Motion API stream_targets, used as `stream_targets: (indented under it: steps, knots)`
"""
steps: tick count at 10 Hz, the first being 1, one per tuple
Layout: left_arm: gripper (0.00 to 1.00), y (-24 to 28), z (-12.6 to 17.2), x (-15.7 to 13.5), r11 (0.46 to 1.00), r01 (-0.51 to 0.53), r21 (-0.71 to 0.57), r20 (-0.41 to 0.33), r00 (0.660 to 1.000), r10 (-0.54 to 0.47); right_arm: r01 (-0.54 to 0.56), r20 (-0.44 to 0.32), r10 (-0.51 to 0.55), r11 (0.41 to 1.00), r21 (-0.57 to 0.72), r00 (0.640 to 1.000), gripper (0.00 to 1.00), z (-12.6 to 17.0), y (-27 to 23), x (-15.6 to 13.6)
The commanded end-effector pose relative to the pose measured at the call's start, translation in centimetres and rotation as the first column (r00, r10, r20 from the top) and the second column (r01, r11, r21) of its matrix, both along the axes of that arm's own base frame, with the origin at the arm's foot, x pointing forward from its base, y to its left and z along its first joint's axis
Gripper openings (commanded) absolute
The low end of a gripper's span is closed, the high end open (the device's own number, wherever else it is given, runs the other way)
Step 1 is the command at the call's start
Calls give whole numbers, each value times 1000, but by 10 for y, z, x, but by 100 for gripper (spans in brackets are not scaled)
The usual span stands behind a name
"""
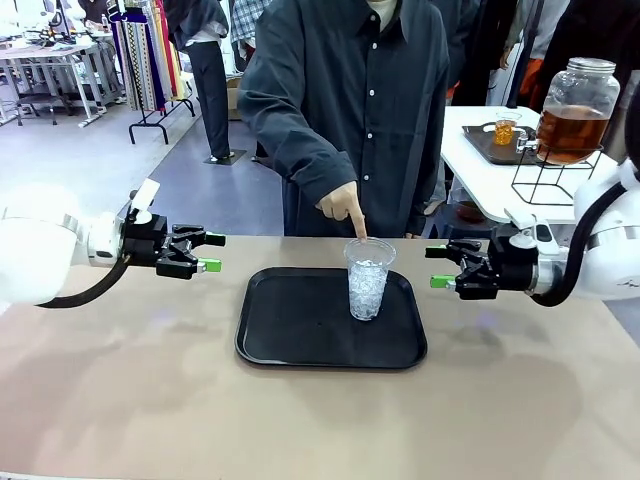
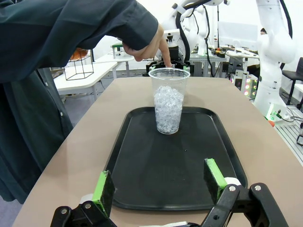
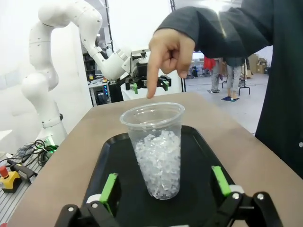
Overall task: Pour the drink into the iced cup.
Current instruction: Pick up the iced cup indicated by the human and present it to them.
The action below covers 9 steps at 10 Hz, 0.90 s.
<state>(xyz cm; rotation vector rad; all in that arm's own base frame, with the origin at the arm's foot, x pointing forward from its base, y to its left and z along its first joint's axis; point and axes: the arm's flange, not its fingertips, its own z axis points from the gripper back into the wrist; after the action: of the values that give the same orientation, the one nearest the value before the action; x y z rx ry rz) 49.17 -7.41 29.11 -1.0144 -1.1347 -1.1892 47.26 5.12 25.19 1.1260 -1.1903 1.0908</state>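
arms [image 1: 40, 250] — white, rounded shells, black cables [image 1: 95, 288] | jaws — black, green pads [image 1: 208, 265] | person [image 1: 345, 110]: dark buttoned shirt [image 1: 400, 150]

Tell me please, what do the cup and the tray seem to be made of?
The cup: likely thin clear plastic, glossy; the ice shows through its wall. The tray: probably black plastic, matte with slight sheen; raised rounded rim.

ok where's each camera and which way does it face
Front view: between the arms, facing the person across the table; left gripper and right gripper show, open.
Left wrist view: behind that gripper, looking along the black rectangular tray at the clear plastic cup of ice; green pads below.
Right wrist view: faces the cup from the opposite end; pads below.
Both wrist views share the person's pointing hand.
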Motion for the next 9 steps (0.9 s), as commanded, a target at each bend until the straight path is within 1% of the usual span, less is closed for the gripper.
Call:
stream_targets:
  steps: [1,6,9]
  knots:
    - [100,-1,2,1,1000,-4,4,-9,1000,4,15,39,-14,1000,-5,999,100,-9,27,11]
    - [100,-1,2,1,1000,-4,4,-9,1000,4,-52,10,52,999,-11,999,100,-23,65,13]
    - [100,-1,2,1,1000,-4,4,-9,1000,4,-82,-4,82,997,-12,997,100,-25,72,9]
